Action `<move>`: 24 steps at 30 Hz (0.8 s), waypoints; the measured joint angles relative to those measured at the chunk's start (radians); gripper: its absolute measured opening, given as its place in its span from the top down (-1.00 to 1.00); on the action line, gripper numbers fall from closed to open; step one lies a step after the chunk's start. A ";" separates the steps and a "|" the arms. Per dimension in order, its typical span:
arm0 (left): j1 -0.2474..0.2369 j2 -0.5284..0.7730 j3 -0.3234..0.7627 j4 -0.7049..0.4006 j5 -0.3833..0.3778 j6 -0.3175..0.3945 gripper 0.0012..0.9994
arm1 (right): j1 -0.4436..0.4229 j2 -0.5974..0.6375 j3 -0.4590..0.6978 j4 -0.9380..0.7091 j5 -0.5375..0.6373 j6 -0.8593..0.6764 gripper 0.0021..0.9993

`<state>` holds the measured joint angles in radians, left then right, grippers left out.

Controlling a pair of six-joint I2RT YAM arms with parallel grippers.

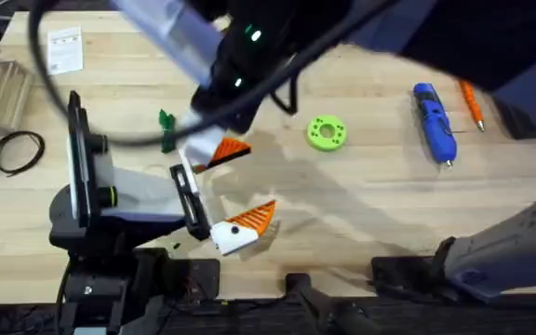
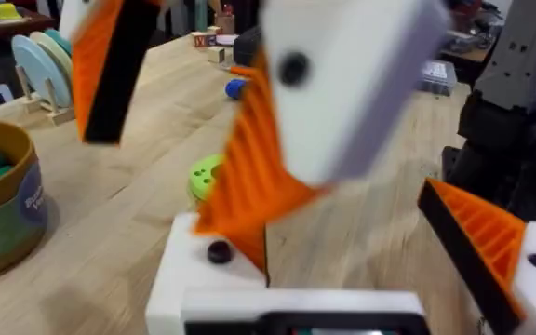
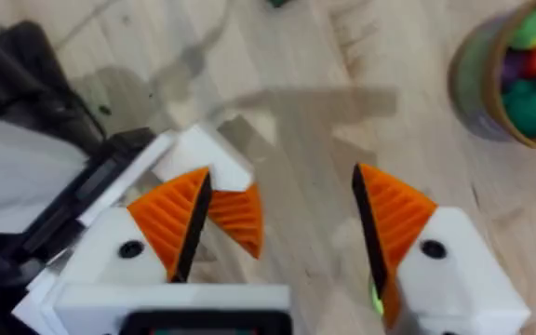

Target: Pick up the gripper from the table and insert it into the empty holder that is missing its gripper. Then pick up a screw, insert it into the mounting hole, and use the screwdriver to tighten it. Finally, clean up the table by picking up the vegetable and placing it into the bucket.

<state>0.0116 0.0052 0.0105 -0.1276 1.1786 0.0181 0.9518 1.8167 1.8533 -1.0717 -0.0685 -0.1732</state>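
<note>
Between the open right pincer [image 3: 282, 228] fingers, the gripper [image 3: 237, 219]

The right arm [image 1: 249, 46] blurs large across the overhead view, the bucket [image 3: 519, 84] hidden behind it

Screwdriver [image 1: 435, 122] at table's [image 1: 361, 214] far right, vegetable [image 1: 166, 129] far left of it

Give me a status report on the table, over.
Left gripper open; right gripper open, close by it. Vegetable on table, not in bucket. Screwdriver lying apart.
</note>
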 joint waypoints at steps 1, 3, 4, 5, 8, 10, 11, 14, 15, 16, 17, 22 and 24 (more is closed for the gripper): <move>0.000 0.000 0.000 0.000 0.000 0.000 -0.97 | -0.016 -0.011 -0.007 0.012 0.000 0.013 -0.82; 0.000 0.000 0.000 0.000 0.000 0.000 -0.97 | -0.047 -0.047 -0.041 0.053 0.000 0.036 -0.83; 0.000 0.000 0.000 0.000 0.000 0.000 -0.97 | -0.061 -0.072 -0.067 0.077 0.000 0.046 -0.83; 0.000 0.000 0.000 0.000 0.000 0.000 -0.97 | -0.076 -0.104 -0.101 0.101 0.000 0.058 -0.83; 0.000 0.000 0.000 0.000 0.000 0.000 -0.97 | -0.158 -0.271 -0.262 0.157 -0.002 0.115 -0.83; 0.000 0.000 0.000 0.000 0.000 0.000 -0.97 | -0.203 -0.335 -0.309 0.152 -0.002 0.135 -0.83; 0.000 0.000 0.000 0.000 0.000 0.000 -0.97 | -0.227 -0.364 -0.328 0.145 -0.002 0.145 -0.83; 0.000 0.000 0.000 0.000 0.000 0.000 -0.97 | -0.306 -0.434 -0.361 0.108 -0.003 0.167 -0.83; 0.000 0.000 0.000 0.000 0.000 0.000 -0.97 | -0.334 -0.452 -0.366 0.096 -0.003 0.175 -0.83; 0.000 0.000 0.000 0.000 0.000 0.000 -0.97 | -0.364 -0.469 -0.372 0.086 -0.004 0.182 -0.83; 0.000 0.000 0.000 0.000 0.000 0.000 -0.97 | -0.391 -0.483 -0.377 0.077 -0.004 0.189 -0.83; 0.000 0.000 0.000 0.000 0.000 0.000 -0.97 | -0.541 -0.555 -0.441 0.059 -0.004 0.204 -0.83; 0.000 0.000 0.000 0.000 0.000 0.000 -0.97 | -0.598 -0.578 -0.478 0.055 -0.004 0.208 -0.83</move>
<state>0.0116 0.0055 0.0105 -0.1276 1.1786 0.0185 0.3535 1.2386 1.3755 -1.0164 -0.0723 0.0345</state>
